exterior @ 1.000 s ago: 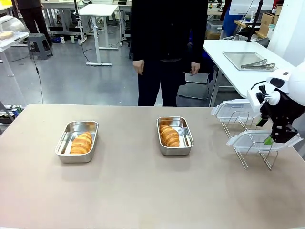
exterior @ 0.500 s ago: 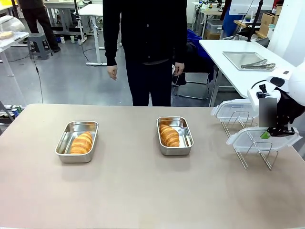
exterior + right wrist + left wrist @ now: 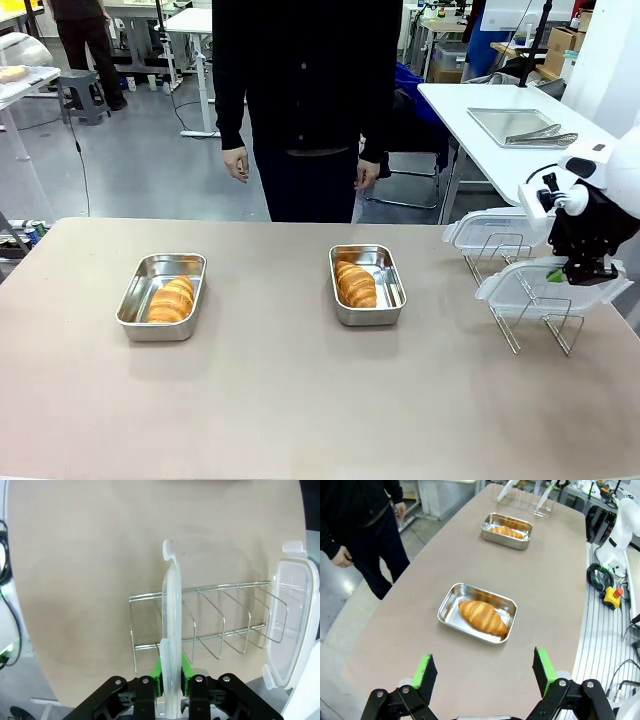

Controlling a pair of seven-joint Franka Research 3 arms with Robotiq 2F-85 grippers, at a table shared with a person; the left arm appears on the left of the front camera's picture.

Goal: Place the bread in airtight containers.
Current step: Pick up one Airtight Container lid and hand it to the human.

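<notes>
Two steel airtight containers stand open on the tan table, the left one and the right one. Each holds one golden croissant of the bread. In the left wrist view my left gripper hovers open above the table, short of the near container and its bread. The other container lies farther off. My right gripper is shut on a clear plastic lid that stands edge-on in the wire rack.
A second clear lid leans in the wire rack at the table's right edge. A person in dark clothes stands at the far side, hands down. A side table with a steel tray stands behind on the right.
My right gripper's jaws have closed onto the clear lid in the rack. The person has stepped closer to the table's far edge. The containers and bread have not moved.
</notes>
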